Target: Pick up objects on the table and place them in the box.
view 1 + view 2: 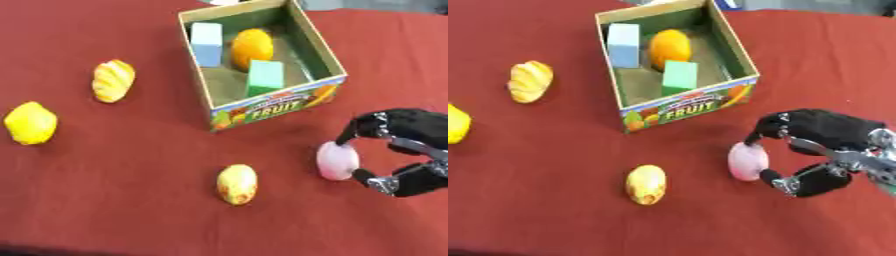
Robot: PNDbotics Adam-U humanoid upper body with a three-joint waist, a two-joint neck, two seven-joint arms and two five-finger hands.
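Pink egg-shaped object sits on the red table, just off the near right corner of the box, and the right hand has it pinched, fingers against its far side and thumb against its near right side. Inside the box: a blue block, an orange fruit, a green block. Near the box's front lies a yellow-red fruit; well off its left side, a striped yellow piece and a lemon.
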